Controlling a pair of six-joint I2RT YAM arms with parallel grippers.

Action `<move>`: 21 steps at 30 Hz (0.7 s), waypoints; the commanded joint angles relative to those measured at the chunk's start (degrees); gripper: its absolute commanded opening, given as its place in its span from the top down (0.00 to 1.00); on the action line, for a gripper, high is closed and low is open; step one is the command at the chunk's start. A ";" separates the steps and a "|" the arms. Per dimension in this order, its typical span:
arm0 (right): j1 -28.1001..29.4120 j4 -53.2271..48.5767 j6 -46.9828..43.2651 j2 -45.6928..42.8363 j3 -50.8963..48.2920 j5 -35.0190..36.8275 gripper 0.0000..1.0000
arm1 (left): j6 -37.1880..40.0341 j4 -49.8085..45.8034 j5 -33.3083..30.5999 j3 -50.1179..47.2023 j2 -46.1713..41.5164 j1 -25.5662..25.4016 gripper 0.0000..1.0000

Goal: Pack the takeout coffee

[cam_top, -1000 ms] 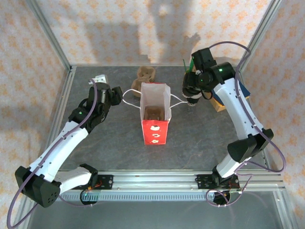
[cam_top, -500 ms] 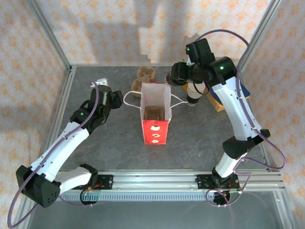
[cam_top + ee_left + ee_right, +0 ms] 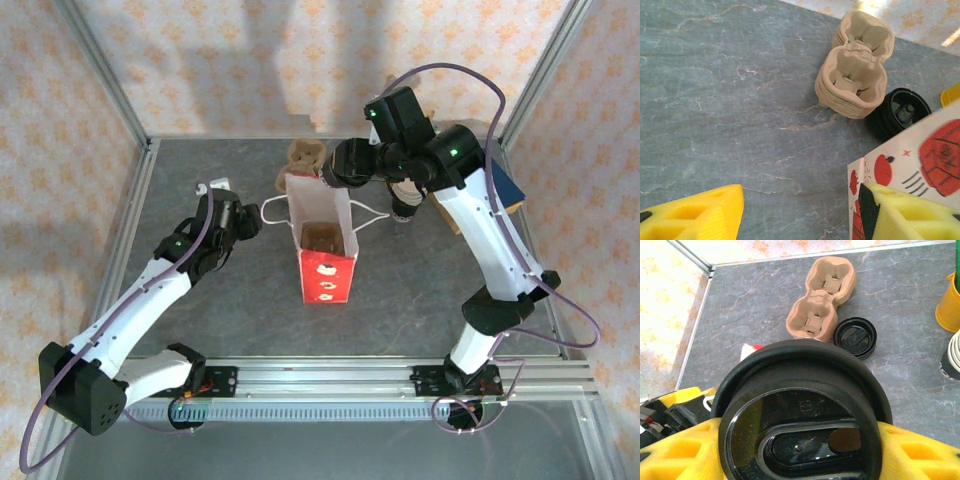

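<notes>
Half done: clamps small black lidded paper cup (image 3: 800, 440) in right gripper (image 3: 340, 165) over red paper bag (image 3: 325, 275); left gripper (image 3: 800, 212) agape.

No words or numbers are showing clearly enough to read.

The bag (image 3: 325, 275) is carrying a few white marks on its red front, which from above are coming out too small to read. In the left wrist view its white side is showing red drawings: a round ribbed shape like a lantern, a smaller red blob, a little star and some black dashes, with no letters among them. The coffee (image 3: 790, 360) is bearing a tiny raised square mark near the middle of its lid (image 3: 800, 440), and it is coming out too fine to make out.
</notes>
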 commanded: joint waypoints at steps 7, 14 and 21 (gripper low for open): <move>4.10 -1.56 2.65 -1.56 -0.92 1.41 0.43 | -1.04 0.21 0.49 -0.26 -1.30 0.38 0.36; 8.01 0.09 6.20 -2.47 -7.84 3.67 0.44 | -2.38 -0.23 2.10 -2.14 -1.88 0.09 0.36; 11.62 -1.51 9.25 -2.10 -9.52 7.54 0.45 | -7.49 2.25 5.17 -8.40 -4.89 -3.57 0.36</move>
